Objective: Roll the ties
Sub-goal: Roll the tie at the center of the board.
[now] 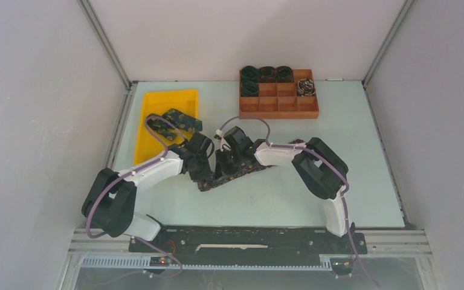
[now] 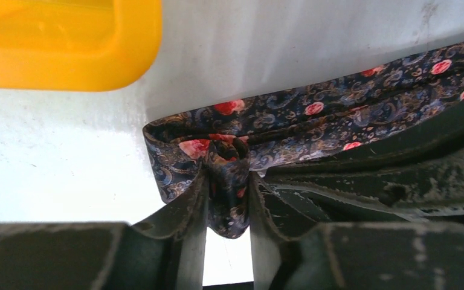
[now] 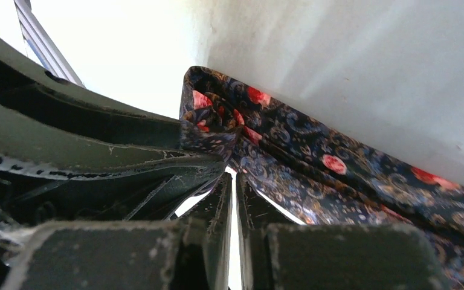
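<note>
Yellow tray (image 1: 157, 115) sits near the left claw (image 2: 228, 178); wooden organizer (image 1: 278, 113) well apart.

Right gripper (image 3: 232, 181) is nearly closed here, just 1 thin slit of light between its 2 dark, scuffed fingers (image 3: 217, 208). The tips sit right at a bunched-up bit of the tie (image 3: 338, 175) but look empty. The fabric is dark with red roses and pale paisley swirls. It's folded over at the end just above the tips, then runs off toward the lower right, lying on the pale tabletop (image 3: 368, 72). A big dark hardware piece (image 3: 84, 145), also scuffed, comes in from the left and touches the fold. A grey metal rail (image 3: 36, 30) is up top left; can't tell which table edge that is.
</note>
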Robot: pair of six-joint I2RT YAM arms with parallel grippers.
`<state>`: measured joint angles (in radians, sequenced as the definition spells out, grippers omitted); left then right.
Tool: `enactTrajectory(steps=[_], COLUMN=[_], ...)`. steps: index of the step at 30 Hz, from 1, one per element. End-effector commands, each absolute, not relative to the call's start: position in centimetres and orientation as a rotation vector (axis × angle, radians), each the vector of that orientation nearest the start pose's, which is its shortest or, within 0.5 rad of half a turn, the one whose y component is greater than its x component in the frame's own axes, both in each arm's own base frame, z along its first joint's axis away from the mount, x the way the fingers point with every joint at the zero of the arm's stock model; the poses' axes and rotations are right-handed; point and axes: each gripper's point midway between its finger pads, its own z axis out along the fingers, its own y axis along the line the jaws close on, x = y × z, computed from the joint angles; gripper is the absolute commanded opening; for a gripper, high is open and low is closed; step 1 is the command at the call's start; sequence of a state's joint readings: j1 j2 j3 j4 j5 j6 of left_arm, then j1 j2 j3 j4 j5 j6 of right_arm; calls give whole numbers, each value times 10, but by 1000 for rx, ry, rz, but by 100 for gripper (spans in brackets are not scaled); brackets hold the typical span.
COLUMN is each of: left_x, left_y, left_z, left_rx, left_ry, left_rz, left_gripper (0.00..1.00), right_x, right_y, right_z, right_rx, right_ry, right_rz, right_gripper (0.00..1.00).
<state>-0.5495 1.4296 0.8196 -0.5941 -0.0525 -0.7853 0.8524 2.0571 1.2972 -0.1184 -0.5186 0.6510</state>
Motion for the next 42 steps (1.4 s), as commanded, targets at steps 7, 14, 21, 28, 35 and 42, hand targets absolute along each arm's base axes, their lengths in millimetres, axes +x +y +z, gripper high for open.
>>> enactTrajectory(steps=[7,14,21,28,35,42], left_x=[243,249,250,267,291,308], left_y=[-183,-192,-187,-170,-149,-150], left_z=[56,73,87,100,82,59], left_rx=[-309,-286,-253,-217,-166,-95], left_ry=[2747,2709,2690,2663,2734,2815], left_rz=[-297,-365,-346,-283,-142,-67], left_gripper=[49,58,57,51,43,40], right_x=[240,234,226,206,191,191], right_y=[400,386,381,388,408,424], right_z=[66,67,71,72,60,43], right_rx=[-523,-522,-525,-582,-641,-653], right_ry=[2615,2624,2579,2489,2416,2355], right_rz=[1151,1106,1029,920,823,767], right_gripper=[8,8,7,5,5,5])
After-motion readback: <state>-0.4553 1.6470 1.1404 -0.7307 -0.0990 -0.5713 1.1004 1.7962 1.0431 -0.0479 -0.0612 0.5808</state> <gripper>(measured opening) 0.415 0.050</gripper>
